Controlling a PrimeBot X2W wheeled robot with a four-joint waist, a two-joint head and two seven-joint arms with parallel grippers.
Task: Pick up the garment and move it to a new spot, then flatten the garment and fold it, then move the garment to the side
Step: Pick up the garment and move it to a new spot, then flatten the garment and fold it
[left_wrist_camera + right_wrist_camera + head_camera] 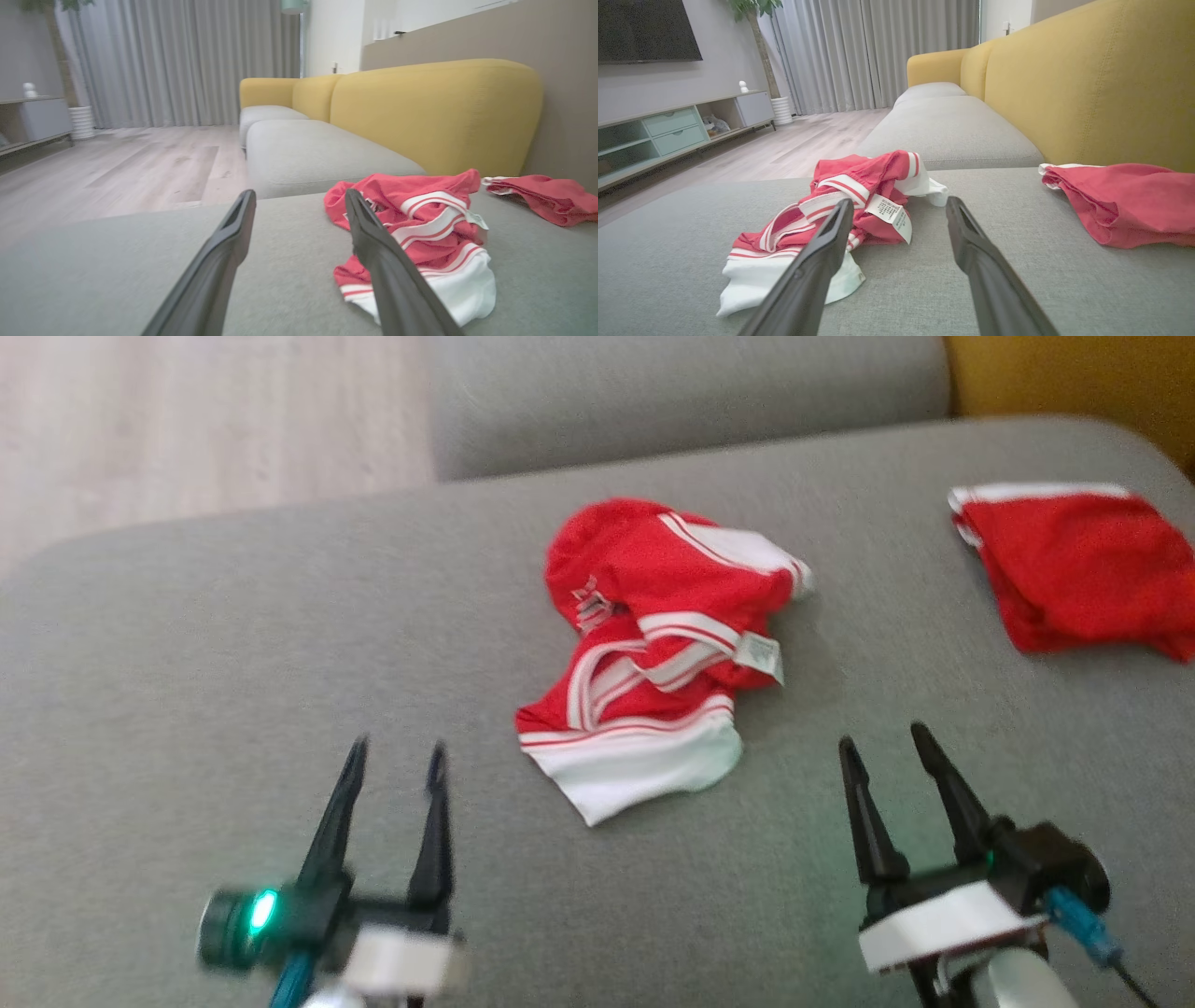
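We see the task's garment, a crumpled red-and-white sports top (pixel 653 653), lying in a heap near the middle of the grey sofa seat (pixel 187 663), with its white hem nearest us and a care label (pixel 761 658) turned outward on its right side. Our left gripper (pixel 399 747) hovers low over the cushion to the left of the heap and our right gripper (pixel 882 737) to the right of it. Both have their fingers spread and hold nothing, and neither touches the cloth. We judge that the first pick-up has not yet begun. The main risk, as we read it, is a shallow pinch. The top is bunched in several overlapping layers, so a grab at the loose hem or the label alone could lift one flap and leave the rest dragging or twisted, which would make flattening harder. A second red garment (pixel 1074 569) lies well apart at the far right, close to the yellow backrest (pixel 434 112). Our right arm is the nearer one to it and could take it by mistake or sweep the top onto it. The seat looks soft, so fingers driven down hard could dig into the upholstery and miss the cloth. The head view is blurred, which makes the fold lines hard for us to read.
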